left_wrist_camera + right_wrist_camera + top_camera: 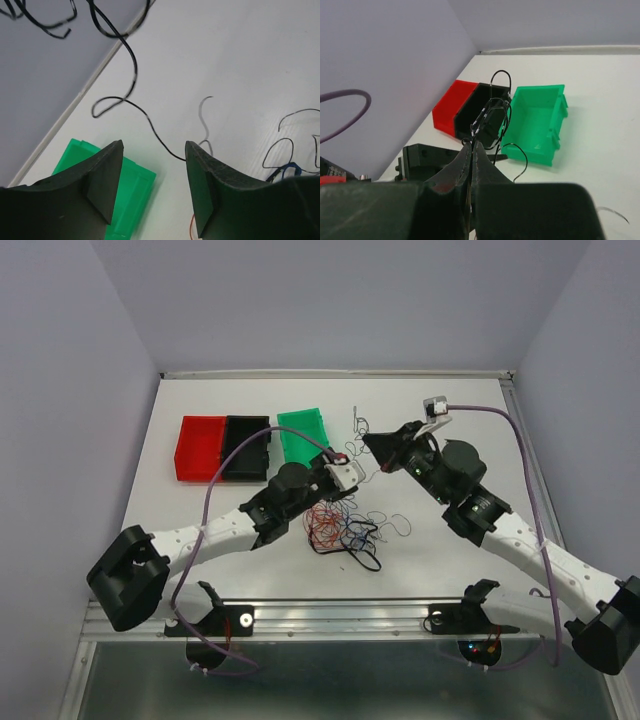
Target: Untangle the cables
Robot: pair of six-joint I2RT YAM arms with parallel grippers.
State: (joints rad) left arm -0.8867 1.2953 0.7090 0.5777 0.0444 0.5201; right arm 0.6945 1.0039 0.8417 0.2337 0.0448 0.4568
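A clump of thin red, blue and black cables point(335, 525) lies on the white table between the arms. My right gripper point(368, 440) is raised above it and shut on a black cable point(496, 107), whose loops rise from the fingertips point(468, 150) in front of the bins. My left gripper point(340, 458) is open and empty, close beside the right one. In the left wrist view its fingers point(107, 180) frame part of the green bin and some bare table, and a black cable point(134, 75) crosses in front of them and passes behind the right finger. Bits of blue cable point(285, 170) and red cable point(191, 225) show at its edges.
Three open bins stand in a row at the back left: red point(200, 448), black point(245, 448) and green point(303, 433). The green bin point(122, 185) lies just under the left gripper. Thick purple cables point(520, 440) run along both arms. The back wall is close.
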